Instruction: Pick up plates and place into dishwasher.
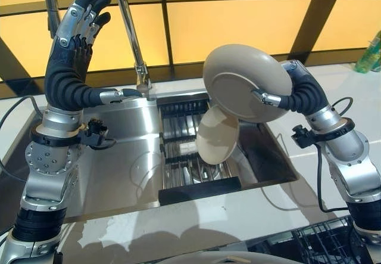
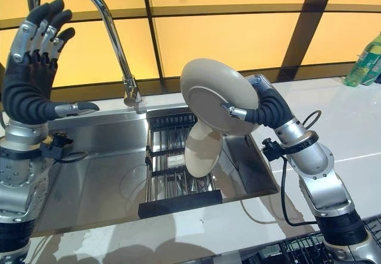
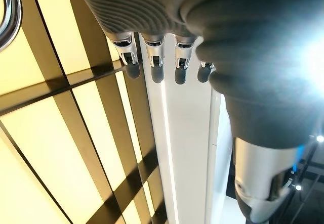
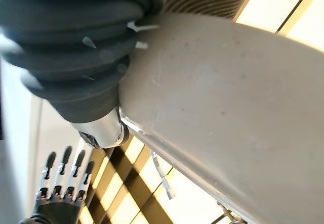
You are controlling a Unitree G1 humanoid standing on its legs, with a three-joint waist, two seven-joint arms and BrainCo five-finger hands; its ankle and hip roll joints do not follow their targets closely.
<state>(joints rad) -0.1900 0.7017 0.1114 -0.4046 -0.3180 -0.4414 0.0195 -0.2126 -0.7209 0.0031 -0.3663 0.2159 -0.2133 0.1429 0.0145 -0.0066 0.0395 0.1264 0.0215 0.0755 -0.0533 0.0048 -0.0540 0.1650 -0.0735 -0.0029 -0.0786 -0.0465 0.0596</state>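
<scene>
1. Nearest you, at the near edge of the pale stone counter (image 1: 250,207), sat the black wire dishwasher rack (image 1: 321,240), with the edge of your own pale body (image 1: 223,257) just beside it.
2. Beyond that, in the stainless steel sink (image 1: 119,168), a black slatted draining rack (image 1: 184,157) filled the basin's right half, and a second beige round plate (image 1: 217,136) stood on edge in it, tilted.
3. Above that rack your right hand (image 1: 300,94) held the beige round ceramic plate (image 1: 247,79) clear of everything, thumb across its underside and the rest wrapped behind its rim, a firm pinch.
4. Your left hand (image 1: 74,43) was raised over the sink's left edge beside the curved chrome tap (image 1: 128,25), fingers straight and close together, thumb out, holding nothing.
5. At the counter's far right corner stood a green translucent bottle (image 1: 370,52); you could read no writing on it or anywhere else.
6. I judge you were in the carry step: plate lifted, not yet stowed. Next you would need to swing it towards the near-right rack and lower it edge-first between the wires.
</scene>
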